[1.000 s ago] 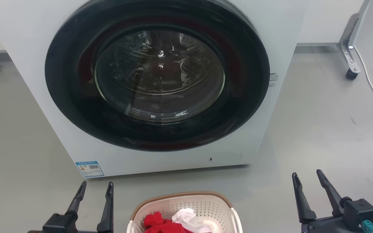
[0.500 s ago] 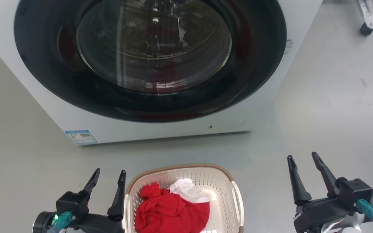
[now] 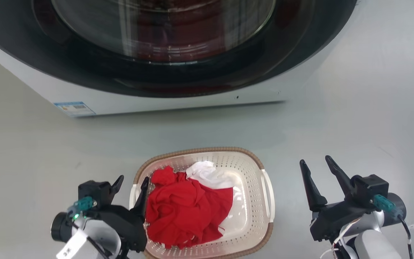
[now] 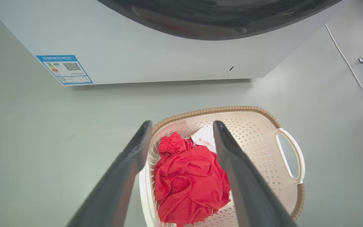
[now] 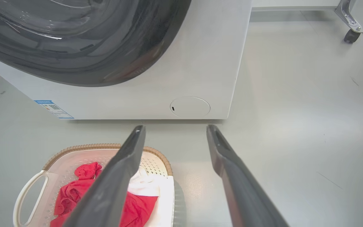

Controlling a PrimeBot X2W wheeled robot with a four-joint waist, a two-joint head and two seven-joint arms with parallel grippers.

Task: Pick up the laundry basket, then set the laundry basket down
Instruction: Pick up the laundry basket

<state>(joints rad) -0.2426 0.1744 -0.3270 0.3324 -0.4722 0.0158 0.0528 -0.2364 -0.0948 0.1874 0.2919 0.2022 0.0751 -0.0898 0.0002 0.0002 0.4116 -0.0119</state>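
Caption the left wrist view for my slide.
Open left tool over the laundry basket rim; red and white clothes inside, washing machine beyond.

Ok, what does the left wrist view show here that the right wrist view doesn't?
Left wrist view: the left gripper, open, one finger outside the laundry basket's left rim and one over its inside; the basket's right handle. Right wrist view: the right gripper, open, over the floor right of the basket; a caster. Both: the basket's red clothing and white garment, the washing machine with its blue label, a white cable.
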